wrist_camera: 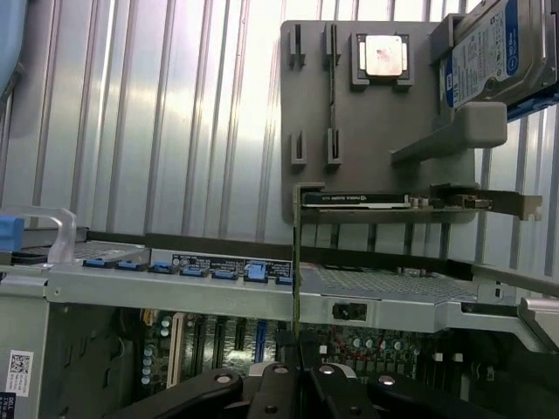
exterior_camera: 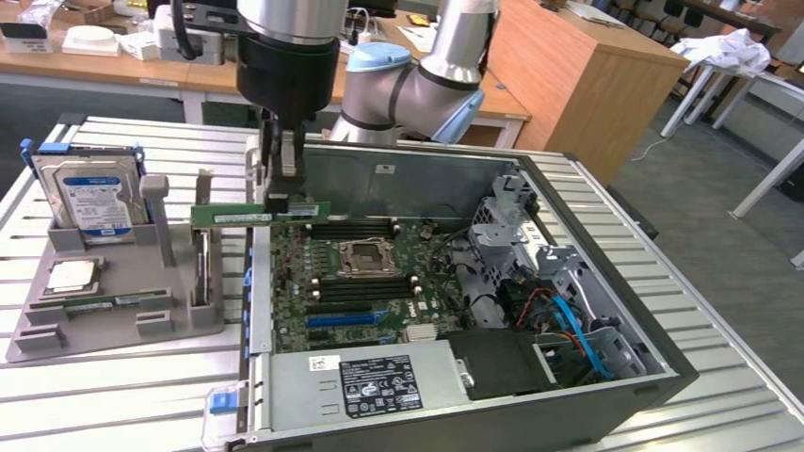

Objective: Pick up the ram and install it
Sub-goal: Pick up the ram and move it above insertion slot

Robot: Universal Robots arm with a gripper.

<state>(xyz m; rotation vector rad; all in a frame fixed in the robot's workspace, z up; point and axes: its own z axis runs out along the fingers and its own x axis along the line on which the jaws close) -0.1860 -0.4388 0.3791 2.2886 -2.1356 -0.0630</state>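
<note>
End effector (exterior_camera: pixel 284 188) is clenched tight on the ram (exterior_camera: pixel 233 216) near its middle. It holds the green stick level and on edge above the open computer case (exterior_camera: pixel 415 179). The ram hangs over the motherboard (exterior_camera: pixel 364 282), by the wall nearest the grey holder (exterior_camera: pixel 113 328) on the bench (exterior_camera: pixel 126 400).

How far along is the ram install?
Done: pickup. The ram is off the grey tray and pinched in the shut gripper. In hand: it is held level in the air over the tray-side wall of the open case, at the edge of the motherboard. Left: seating it; it sits in no slot yet.
</note>
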